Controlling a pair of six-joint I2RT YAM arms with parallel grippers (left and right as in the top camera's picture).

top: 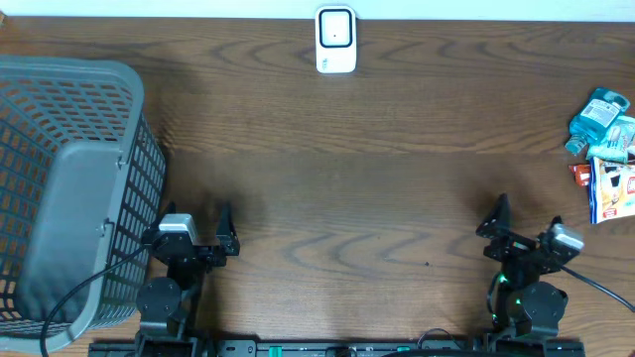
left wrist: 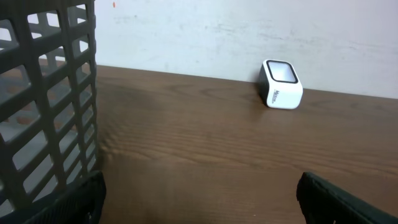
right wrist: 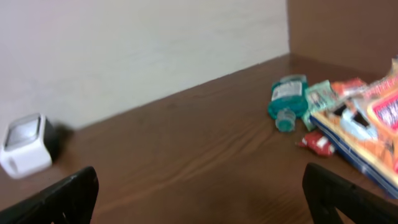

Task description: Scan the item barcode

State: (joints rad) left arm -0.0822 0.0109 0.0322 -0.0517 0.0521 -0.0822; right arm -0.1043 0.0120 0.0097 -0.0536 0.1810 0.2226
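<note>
Our left end effector (top: 194, 241) and right end effector (top: 527, 234) stand spread apart at the surface's (top: 347, 178) near edge. The basket (top: 69, 188) hugs the left edge, the scanner (top: 335, 40) the far edge, and the packets (top: 607, 149) the right edge.

**Scanner at twelve, basket at nine, goods at three**

From overhead, the table (top: 377, 198) carries the scanner (top: 335, 40) at 12 o'clock, against its far edge. The basket (top: 149, 169) takes up the 9 o'clock side, running from the far left corner down to the near edge. A pile of items (top: 607, 149) lies at 3 o'clock by the right edge. In it, the bottle (top: 600, 111) is farthest back and the flat packet (top: 613, 190) is nearer, touching its neighbours. The left gripper (top: 189, 220) stands at 7 o'clock, just beside the basket's wall. The right gripper (top: 526, 218) stands at 5 o'clock, near the pile but apart from it.
</note>
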